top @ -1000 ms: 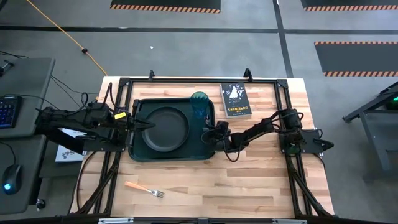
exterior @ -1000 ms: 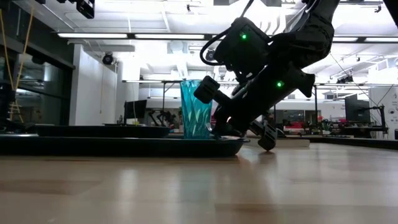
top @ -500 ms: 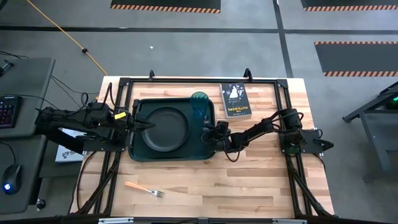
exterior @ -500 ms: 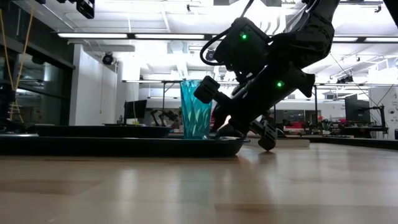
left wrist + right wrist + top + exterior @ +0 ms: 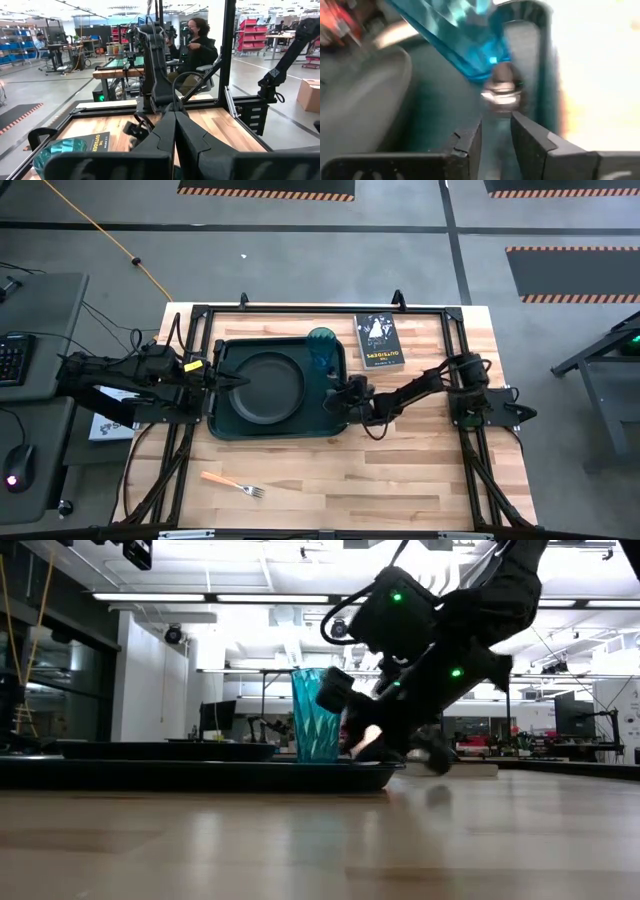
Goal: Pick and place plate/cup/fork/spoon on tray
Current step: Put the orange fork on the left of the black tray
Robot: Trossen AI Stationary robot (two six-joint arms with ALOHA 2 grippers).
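Note:
The dark green tray [image 5: 275,432] lies at the table's far left. The black plate [image 5: 268,388] rests in it. The teal cup [image 5: 321,340] stands upright in its far right corner and shows in the low view [image 5: 316,715]. The dark spoon [image 5: 502,90] lies on the tray floor by the cup's base [image 5: 470,55]. My right gripper [image 5: 337,392] is low over the tray's right part, its fingers a narrow gap apart [image 5: 496,125], with the spoon just past their tips. My left gripper [image 5: 233,380] is shut and empty over the tray's left edge [image 5: 175,130]. The orange-handled fork [image 5: 232,483] lies on the table near the front edge.
A small black book [image 5: 379,340] lies right of the tray at the far edge. Bare wood runs across the table's near half and right side. Black frame rails edge the table. People sit at desks in the room beyond [image 5: 197,45].
My right gripper held still at first, then drew back a little toward the table's right edge and upward. The arm's lower part rose off the table surface. The cup, plate and tray have kept their places.

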